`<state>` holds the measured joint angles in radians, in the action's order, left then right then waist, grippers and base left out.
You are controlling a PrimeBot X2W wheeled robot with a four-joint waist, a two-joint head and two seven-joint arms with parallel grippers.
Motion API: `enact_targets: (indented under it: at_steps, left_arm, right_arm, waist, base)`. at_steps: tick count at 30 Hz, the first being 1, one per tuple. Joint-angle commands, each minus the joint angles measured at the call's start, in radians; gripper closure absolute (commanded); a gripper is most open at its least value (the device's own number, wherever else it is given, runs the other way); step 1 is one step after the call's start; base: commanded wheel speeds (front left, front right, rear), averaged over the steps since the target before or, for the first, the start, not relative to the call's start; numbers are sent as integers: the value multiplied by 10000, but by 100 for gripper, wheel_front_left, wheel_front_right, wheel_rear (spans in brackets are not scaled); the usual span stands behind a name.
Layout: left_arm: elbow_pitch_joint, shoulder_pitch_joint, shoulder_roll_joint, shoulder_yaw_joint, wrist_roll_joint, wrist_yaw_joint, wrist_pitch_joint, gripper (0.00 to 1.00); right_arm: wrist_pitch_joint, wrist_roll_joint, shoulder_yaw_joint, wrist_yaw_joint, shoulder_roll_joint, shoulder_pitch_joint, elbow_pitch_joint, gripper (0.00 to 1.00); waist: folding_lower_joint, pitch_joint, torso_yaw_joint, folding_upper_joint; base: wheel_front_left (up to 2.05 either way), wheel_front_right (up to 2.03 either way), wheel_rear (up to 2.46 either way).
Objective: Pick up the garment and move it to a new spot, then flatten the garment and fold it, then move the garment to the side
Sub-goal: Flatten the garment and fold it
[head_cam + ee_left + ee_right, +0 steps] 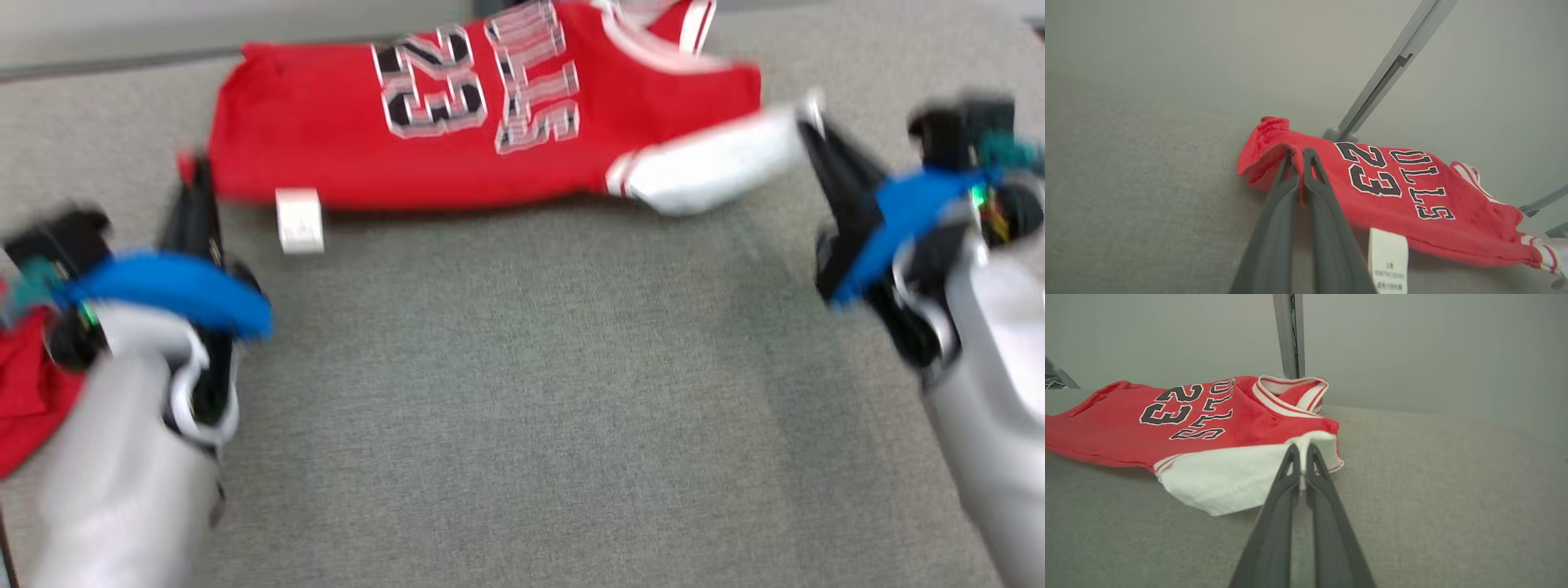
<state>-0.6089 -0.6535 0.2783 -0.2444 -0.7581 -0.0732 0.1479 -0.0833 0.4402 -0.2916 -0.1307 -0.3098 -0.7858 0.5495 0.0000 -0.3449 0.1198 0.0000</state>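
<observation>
The garment (326, 122) is a red jersey with black-and-white lettering, the number 23 and a white sleeve (710, 167). It lies stretched across the far part of the grey table (522, 392), and a white label (299, 219) hangs from its near edge. My left gripper (192, 167) is shut on the red hem corner, which the left wrist view shows pinched between the fingers at the gripper (1299, 154), with the garment (1412, 204) spreading to the right. My right gripper (812, 110) is shut on the white sleeve's edge; in the right wrist view the gripper (1302, 449) pinches the sleeve (1229, 477).
A second piece of red cloth (24, 392) lies at the table's left edge beside my left forearm. A grey metal post (1289, 335) stands behind the jersey against a pale wall, and it shows as a slanted bar (1392, 69) in the left wrist view.
</observation>
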Motion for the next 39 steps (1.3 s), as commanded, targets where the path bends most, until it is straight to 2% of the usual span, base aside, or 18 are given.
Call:
enact_targets:
  at_steps: [1, 5, 8, 11, 14, 18, 27, 29, 32, 36, 39]
  left_arm:
    - [217, 601, -32, -51, -88, 89, -100, 100]
    - [1008, 2415, -57, -207, -209, 397, -386, 100]
    - [1865, 3667, -78, -277, -250, 829, -506, 100]
    - [2810, 4813, 36, -371, -116, 1375, -647, 100]
    - [3712, 5635, 197, -483, 150, 1961, -813, 100]
    - [4700, 6522, 442, -617, 509, 2740, -1127, 100]
    - [6433, 7875, 1144, -1094, 1072, 3826, -2416, 100]
    - [6803, 8024, 1322, -1183, 1086, 3937, -2800, 100]
    - [7125, 8022, 1479, -1294, 932, 3857, -3275, 100]
    - [7527, 7294, 2074, -1599, 674, 3265, -4553, 100]
    - [7508, 6630, 2445, -1645, 75, 2753, -5737, 100]
  right_arm:
    - [-514, 121, 443, -1, -34, 893, -412, 100]
    - [-2056, -371, 2105, -1, 335, 3310, -1937, 100]
    - [-3274, -1059, 3360, -1, 1155, 4966, -3502, 100]
    - [-4482, -1771, 4182, -1, 1998, 6454, -5244, 100]
    - [-5654, -2143, 4437, -1, 2440, 7640, -6722, 100]
    - [-6877, -2259, 4607, -1, 2574, 8733, -8058, 100]
    - [-8189, -1685, 4800, -1, 2589, 9838, -9125, 100]
    - [-8217, -1798, 4869, -1, 2590, 9848, -9244, 100]
    - [-8134, -1878, 4925, -1, 2592, 9656, -9246, 100]
    - [-8151, -2001, 4722, -3, 2593, 8987, -9060, 100]
    - [-8201, -2213, 4496, -3, 2593, 8338, -8877, 100]
  waist:
    - [0, 561, -173, 0]
    - [0, 1309, -340, 0]
    - [0, 1687, -438, 0]
    - [0, 1926, -515, 0]
    - [0, 2043, -564, 0]
    - [0, 2130, -561, 0]
    - [0, 2242, -423, 0]
    - [0, 2224, -409, 0]
    - [0, 2191, -422, 0]
    - [0, 2047, -513, 0]
    - [0, 1937, -550, 0]
  base:
    - [0, 0, 0]
    - [0, 0, 0]
    - [0, 0, 0]
    - [0, 0, 0]
    - [0, 0, 0]
    - [0, 0, 0]
    - [0, 0, 0]
    - [0, 0, 0]
    - [0, 0, 0]
    - [0, 0, 0]
    - [0, 0, 0]
